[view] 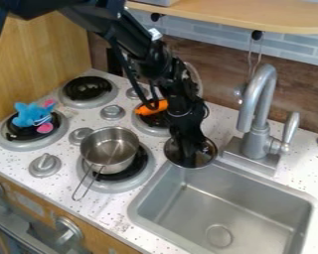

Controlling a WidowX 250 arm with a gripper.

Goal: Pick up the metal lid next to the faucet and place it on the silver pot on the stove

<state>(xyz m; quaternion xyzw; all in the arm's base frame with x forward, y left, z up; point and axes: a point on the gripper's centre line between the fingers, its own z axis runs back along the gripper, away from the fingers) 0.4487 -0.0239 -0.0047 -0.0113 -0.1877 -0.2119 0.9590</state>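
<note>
right now your arm (163,67) comes in from the upper left, and your gripper (190,153) hangs down to the left of the tap (256,136), over at the sink's (218,198) upper left corner. it's right at the round, dark lid (206,158) with a shiny rim, and that lid sits in view between the tap and the burner with the orange toy (152,107). you can't read the grip from here: i cannot tell whether the claw is apart, together or clamped on the lid, nor whether the lid rests on the counter (291,171) or hangs just above it.

left of you, the steel pot (109,150) stands upright on its burner (135,180), open top up, wire handle (85,184) pointing down and left. farther left you've got the blue plush (33,114) with its pink bits, lying on another burner (19,144). the orange toy is partly behind your arm, on the burner beyond the pot. up at the back left there's one more burner (89,90), and a whisk (253,58) hangs from a hook (257,35) under the shelf (255,17).
</note>
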